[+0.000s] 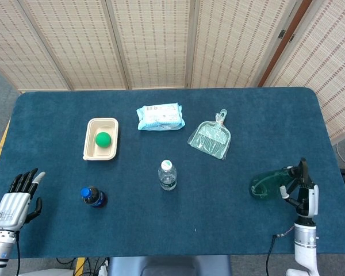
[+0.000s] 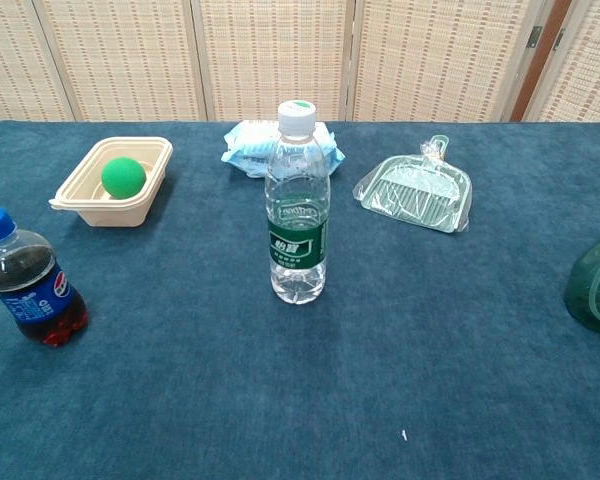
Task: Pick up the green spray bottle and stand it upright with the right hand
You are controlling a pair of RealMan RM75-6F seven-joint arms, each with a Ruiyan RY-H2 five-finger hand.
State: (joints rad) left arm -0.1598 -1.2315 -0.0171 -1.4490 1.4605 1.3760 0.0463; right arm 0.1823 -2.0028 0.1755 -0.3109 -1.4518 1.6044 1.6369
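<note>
The green spray bottle (image 1: 269, 184) is seen near the right edge of the surface (image 1: 253, 121), leaning or lying with its body toward the left and its head toward the right hand (image 1: 302, 190); only its body shows at the right margin of the chest view, so its exact tilt cannot be told. The right hand is set against the head end of the bottle, and its fingers appear to be closed about the neck, though how firmly it is gripped cannot be made out; the left hand (image 1: 14, 201) is held at the near left corner with fingers apart and nothing in them.

For the step to be done well, the grip is best kept on the neck; the base should be swung down under the head and set flat before the fingers are loosened, since a translucent, seemingly light bottle is likely to tip.

Little stands in the way: the dustpan (image 1: 210, 138) lies well apart behind; the water bottle (image 1: 167, 175), cola bottle (image 1: 93, 196), wipes packet (image 1: 160, 117) and the tray (image 1: 91, 150) with its green ball (image 1: 103, 138) are further left.
</note>
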